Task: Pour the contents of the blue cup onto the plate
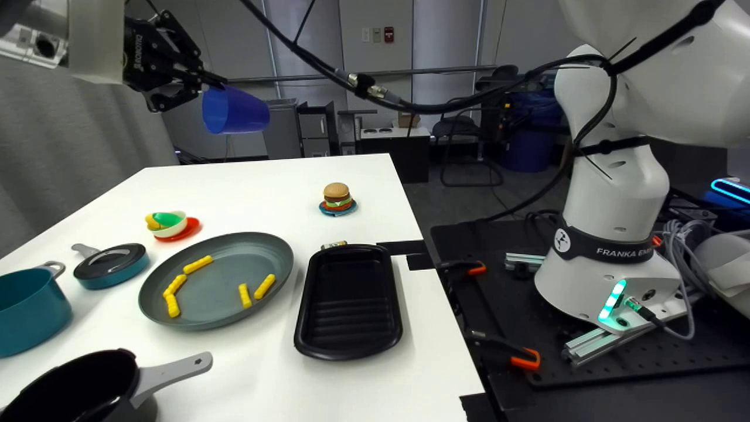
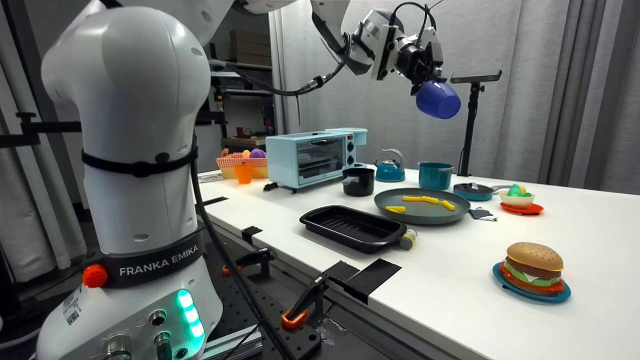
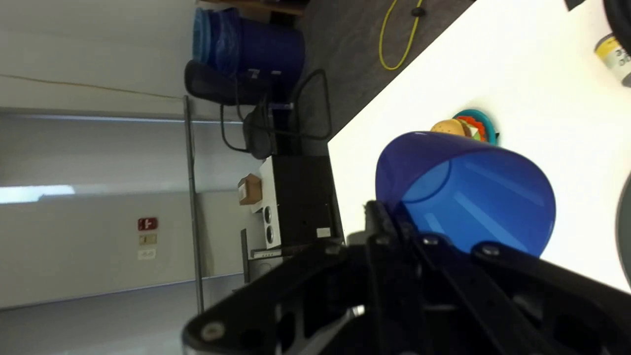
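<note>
Found claw (image 1: 215,81) closed on the blue cup (image 1: 239,111), pinching its wall at the rim on one side. Located cup right at the claw's tips, projecting beyond them, held in the air well above the surface (image 1: 252,190). Tilted, roughly on its side; in an exterior view, turned with base toward the camera. In wrist view, seen with mouth toward the lower right, inner wall and bottom in sight beside the claw's tips.

Located plate (image 1: 220,293) on the surface, well below the claw and apart from it; seen beneath the cup in both exterior views, but cannot tell whether directly under. Counted five yellow pieces (image 1: 198,264) lying on the plate: three strung along one side, two close together toward the other, all well apart from claw and cup. Logged black grill pan (image 1: 350,302) just beside the plate; toy burger (image 1: 337,196) farther off, partly hidden behind the cup in wrist view.
</note>
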`<state>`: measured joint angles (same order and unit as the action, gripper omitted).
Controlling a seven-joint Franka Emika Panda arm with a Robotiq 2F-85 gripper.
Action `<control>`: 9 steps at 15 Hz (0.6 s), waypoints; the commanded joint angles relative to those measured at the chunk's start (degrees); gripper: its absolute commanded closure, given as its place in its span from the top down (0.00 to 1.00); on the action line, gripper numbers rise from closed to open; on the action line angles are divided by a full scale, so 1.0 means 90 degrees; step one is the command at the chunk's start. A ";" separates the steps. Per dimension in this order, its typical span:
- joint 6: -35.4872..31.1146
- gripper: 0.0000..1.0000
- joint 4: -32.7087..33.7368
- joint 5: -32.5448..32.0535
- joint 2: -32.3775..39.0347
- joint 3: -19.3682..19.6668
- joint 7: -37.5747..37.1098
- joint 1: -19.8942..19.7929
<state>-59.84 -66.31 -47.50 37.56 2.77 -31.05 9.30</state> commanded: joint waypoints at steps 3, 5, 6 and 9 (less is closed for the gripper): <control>-0.0615 0.01 -0.0640 0.1581 -0.0967 -0.0085 -0.0992 -0.0296; -0.1184 0.01 -0.0911 0.2079 -0.1184 -0.0074 -0.1204 -0.0343; -0.1530 0.01 -0.1078 0.2301 -0.1292 -0.0066 -0.1270 -0.0361; -0.2785 0.01 -0.1690 0.2838 -0.1576 -0.0062 -0.1329 -0.0432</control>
<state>-75.36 -73.78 -26.53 28.13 2.80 -41.12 6.70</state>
